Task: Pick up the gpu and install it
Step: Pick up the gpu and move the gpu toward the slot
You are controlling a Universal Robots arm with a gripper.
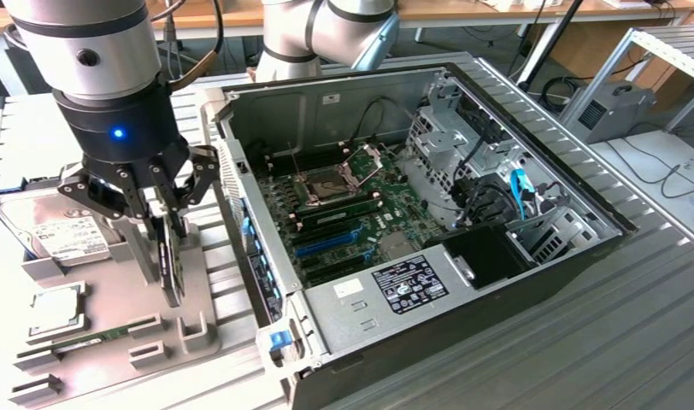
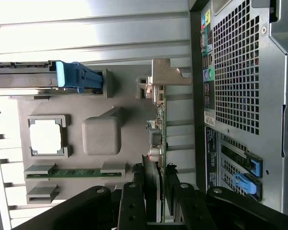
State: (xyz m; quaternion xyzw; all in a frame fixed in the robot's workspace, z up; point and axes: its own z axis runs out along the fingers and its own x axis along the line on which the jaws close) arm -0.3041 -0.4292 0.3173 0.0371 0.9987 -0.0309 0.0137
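The gpu is a thin dark card standing on edge over the grey parts fixture, at the exterior view's left of the open computer case. My gripper comes down from above, and its black fingers are closed against both faces of the card's upper part. In the wrist view the gpu runs between the fingers, its silver bracket at the far end. Whether the card has left its holder I cannot tell. The motherboard lies exposed inside the case, with blue slots.
On the fixture lie a silver hard drive, a square processor and a narrow green memory stick. The case's rear wall stands close beside the card. A second arm's base rises behind the case. Cables cross the drive bays.
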